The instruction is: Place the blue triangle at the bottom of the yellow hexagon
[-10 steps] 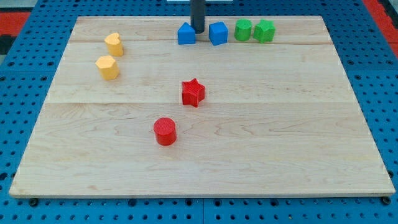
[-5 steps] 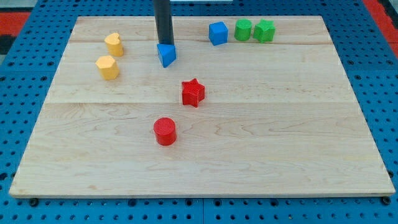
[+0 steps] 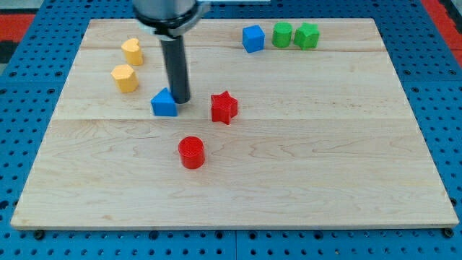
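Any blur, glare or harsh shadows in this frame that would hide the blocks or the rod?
Camera view: lighting even, no glare on the board; blocks sharp with only faint shadows; my tip reads clearly beside the blue triangle; the arm's top at the view's upper edge is slightly soft.

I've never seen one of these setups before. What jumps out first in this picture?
A dark rod comes down from the view's top, my tip against the right side of the blue triangle near the board's middle. The yellow hexagon sits up-left of it, the red star just right.
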